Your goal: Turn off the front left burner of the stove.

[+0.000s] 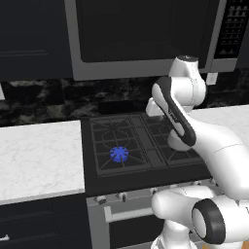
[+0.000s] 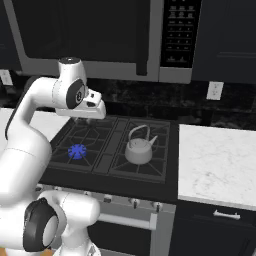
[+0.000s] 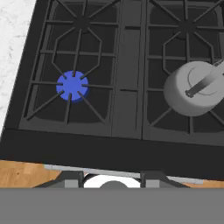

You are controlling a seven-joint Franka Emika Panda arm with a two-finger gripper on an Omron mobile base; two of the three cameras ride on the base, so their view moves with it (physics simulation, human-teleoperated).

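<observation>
Over the stove (image 1: 92, 170) in the left base view, the white arm arches in from the right and hides the hand. The front left burner (image 1: 119, 153) glows blue in its grate, at the near left of the cooktop; it is the only lit one I count. On the silver front panel a few small knobs (image 1: 121, 196) show. The arm covers the rest of the row, so I cannot count them. White countertop (image 1: 39, 155) lies left of the stove.

From the right base view, the hand (image 2: 92, 109) hangs above the far left part of the cooktop, well clear of the grates. The lit burner lies nearer and a little left of it. The knob row sits lower and nearer again, on the front face, so I judge the coming move is a reach down and toward the near side. One kettle (image 2: 139, 150) stands on the front of the right grate. At least three knobs show; the arm may hide more.

Looking down through the hand view, the hand (image 3: 111, 178) has its tips apart with nothing between them. I count two grates side by side, one blue burner at left and one kettle at right. The stove's near edge runs across just above the tips, with a silver bar (image 3: 183, 179) below it. I cannot make out any knobs there.
</observation>
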